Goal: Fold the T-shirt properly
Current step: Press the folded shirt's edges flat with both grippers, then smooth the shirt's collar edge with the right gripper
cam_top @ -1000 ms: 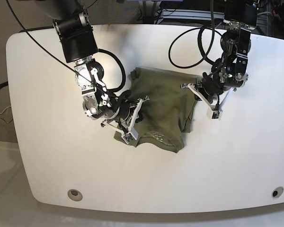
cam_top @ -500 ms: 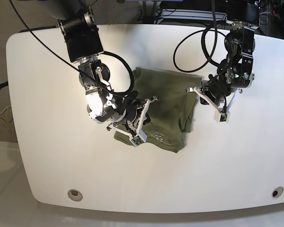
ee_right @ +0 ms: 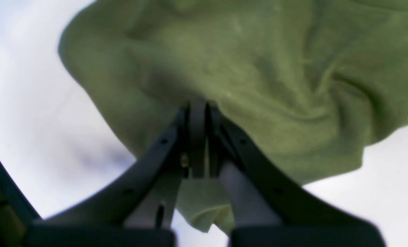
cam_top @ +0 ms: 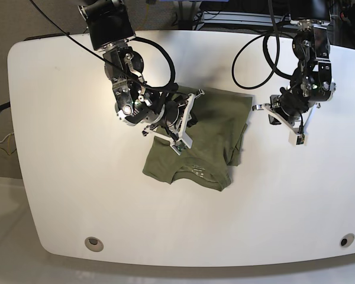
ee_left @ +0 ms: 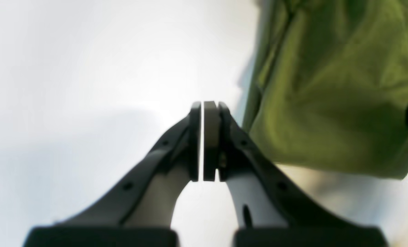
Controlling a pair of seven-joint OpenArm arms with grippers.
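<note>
The olive-green T-shirt point(cam_top: 210, 133) lies crumpled in a rough rectangle on the middle of the white table. My right gripper point(cam_top: 188, 121) is over its upper left part. In the right wrist view the fingers are shut point(ee_right: 197, 103) and empty, with the T-shirt point(ee_right: 258, 68) under them. My left gripper point(cam_top: 277, 124) is off the shirt's right edge, over bare table. In the left wrist view it is shut and empty point(ee_left: 204, 104), with the T-shirt point(ee_left: 327, 103) to its right.
The white table point(cam_top: 59, 148) has rounded corners, with a round hole at the front left point(cam_top: 93, 242) and one at the front right point(cam_top: 343, 241). Black cables point(cam_top: 254, 41) loop over the table's back behind both arms.
My right gripper has moved up and to the right, from the shirt's lower left edge to its upper left part. My left gripper has moved right, away from the shirt's right edge.
</note>
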